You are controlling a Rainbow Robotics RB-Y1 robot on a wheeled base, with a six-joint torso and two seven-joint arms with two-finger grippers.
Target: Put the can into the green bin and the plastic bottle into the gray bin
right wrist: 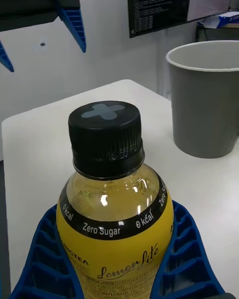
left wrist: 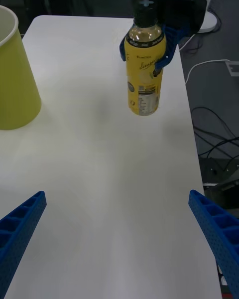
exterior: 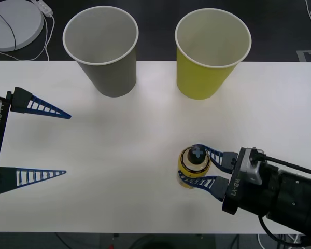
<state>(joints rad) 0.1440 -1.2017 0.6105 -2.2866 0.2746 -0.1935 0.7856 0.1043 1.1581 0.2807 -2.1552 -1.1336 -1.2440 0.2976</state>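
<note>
A plain white table (exterior: 119, 155) carries 2 tapered paper-cup-shaped bins, 1 gray (exterior: 104, 54), 1 yellow-green (exterior: 210, 57).

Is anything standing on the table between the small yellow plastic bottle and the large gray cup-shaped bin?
Nothing visible does. The right gripper holds the small yellow plastic bottle, and the white table is bare toward the large gray cup-shaped bin. The yellow-green bin stands beside that path; the left gripper waits open.

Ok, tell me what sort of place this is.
Probably a robotics lab or office. A plain white table serves as a test bench, cables trail over the dark floor beside it, and a monitor full of text hangs on the wall behind the gray bin.
</note>
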